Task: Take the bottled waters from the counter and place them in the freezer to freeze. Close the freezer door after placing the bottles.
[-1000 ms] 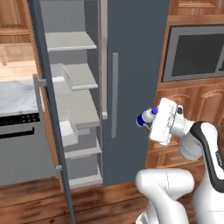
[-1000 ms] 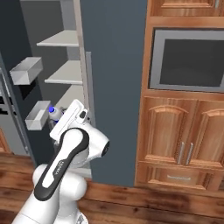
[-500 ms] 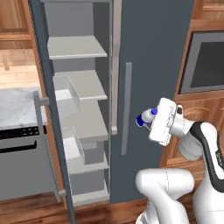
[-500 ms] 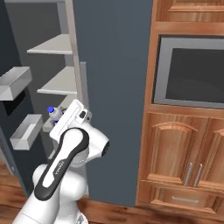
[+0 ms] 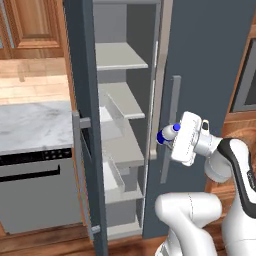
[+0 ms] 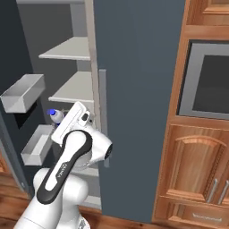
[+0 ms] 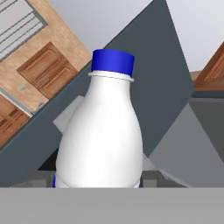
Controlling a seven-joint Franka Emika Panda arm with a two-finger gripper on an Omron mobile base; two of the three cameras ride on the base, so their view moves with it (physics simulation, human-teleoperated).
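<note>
My gripper [image 5: 170, 135] is shut on a bottled water [image 7: 103, 135], a white bottle with a dark blue cap [image 5: 162, 136]. It is held out sideways in front of the open freezer [image 5: 122, 100], at about the height of a middle shelf. Seen from the right, the bottle's cap [image 6: 53, 113] pokes out past the hand toward the interior shelves [image 6: 71, 47]. The freezer door [image 5: 80, 130] stands swung open on the left, with white bins [image 6: 22, 91] on its inner face. The marble counter [image 5: 30, 125] lies to the left of the door.
A second dark slate door with a long grey handle [image 5: 175, 115] stands shut just right of the opening, close behind the hand. A grey dishwasher front [image 5: 35, 200] sits under the counter. Wooden cabinets and a built-in oven [image 6: 210, 80] fill the right side.
The whole picture has shifted: the base has driven nearer and the freezer looms larger and more central. The gripper still holds the bottle in the same pose.
</note>
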